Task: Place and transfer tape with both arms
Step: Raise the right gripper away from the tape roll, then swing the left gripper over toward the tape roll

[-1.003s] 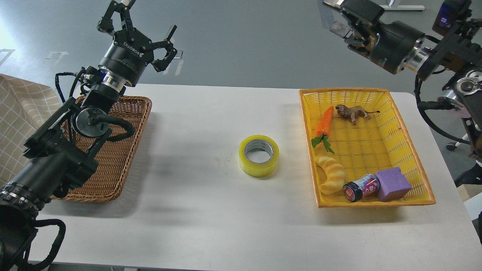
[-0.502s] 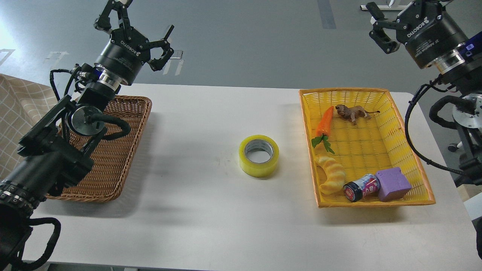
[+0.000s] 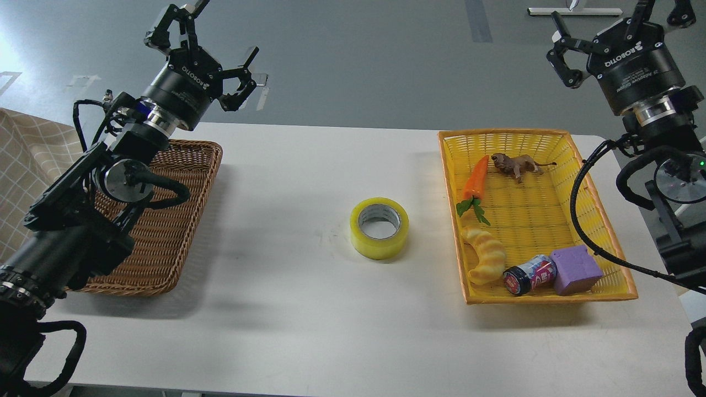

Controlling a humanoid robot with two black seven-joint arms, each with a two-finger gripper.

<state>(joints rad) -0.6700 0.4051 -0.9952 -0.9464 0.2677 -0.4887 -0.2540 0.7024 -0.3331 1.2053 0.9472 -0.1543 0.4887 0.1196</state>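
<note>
The yellow tape roll (image 3: 379,228) with a grey core lies flat on the white table (image 3: 309,309), near the middle, between the two baskets. My left gripper (image 3: 207,41) is raised above the far left of the table, over the back of the brown wicker basket (image 3: 165,242), fingers spread open and empty. My right gripper (image 3: 612,25) is raised at the far right, beyond the yellow basket (image 3: 551,138), fingers spread open and empty; its fingertips partly leave the top edge of the view. Both grippers are far from the tape.
The yellow basket holds a toy carrot (image 3: 475,182), a lion figure (image 3: 515,164), a croissant toy (image 3: 485,255), a small can (image 3: 529,274) and a purple block (image 3: 575,270). A checked cloth (image 3: 27,165) hangs at the left edge.
My right arm has swung round from a sideways pose to upright and its gripper now sits further right. My left gripper stayed almost in place. The tape has not moved.
</note>
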